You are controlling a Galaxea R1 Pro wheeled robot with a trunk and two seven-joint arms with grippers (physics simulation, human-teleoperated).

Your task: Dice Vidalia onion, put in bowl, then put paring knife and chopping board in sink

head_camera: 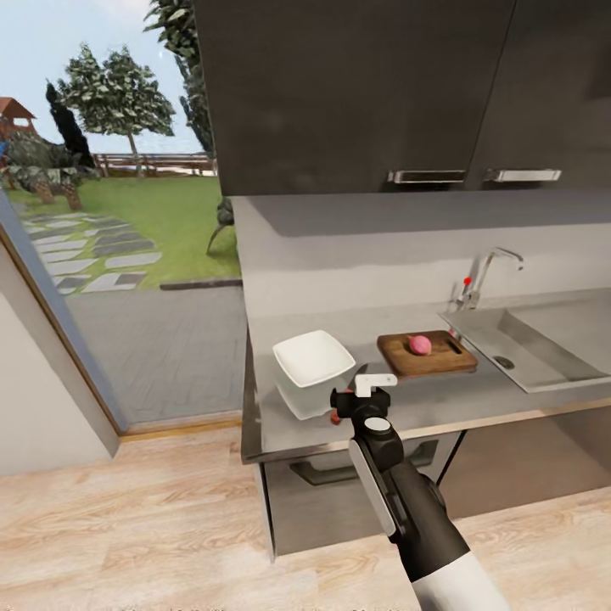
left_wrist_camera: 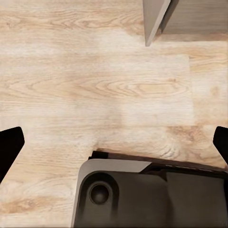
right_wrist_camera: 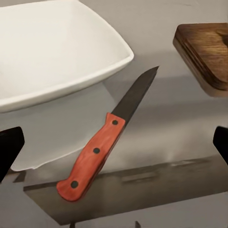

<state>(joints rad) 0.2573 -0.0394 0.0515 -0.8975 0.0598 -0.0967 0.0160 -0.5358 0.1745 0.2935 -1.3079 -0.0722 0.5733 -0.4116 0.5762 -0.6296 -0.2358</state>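
The paring knife (right_wrist_camera: 93,156), with its orange handle and dark blade, lies flat on the grey countertop (head_camera: 441,399) between the white bowl (head_camera: 313,356) and the chopping board (head_camera: 427,353). My right gripper (head_camera: 363,397) hovers right above it, open, and its dark fingertips (right_wrist_camera: 9,149) stand wide on either side of the handle without touching it. In the head view the blade tip of the knife (head_camera: 361,372) pokes out from behind the gripper. A pinkish round onion (head_camera: 419,344) rests on the board. My left gripper (left_wrist_camera: 114,145) is open over the floor.
The steel sink (head_camera: 526,344) and its faucet (head_camera: 485,273) lie right of the board. Dark upper cabinets (head_camera: 365,93) hang above. A glass wall (head_camera: 119,255) to a garden stands at the left. My base (left_wrist_camera: 142,194) and a cabinet corner (left_wrist_camera: 156,19) are over the wood floor.
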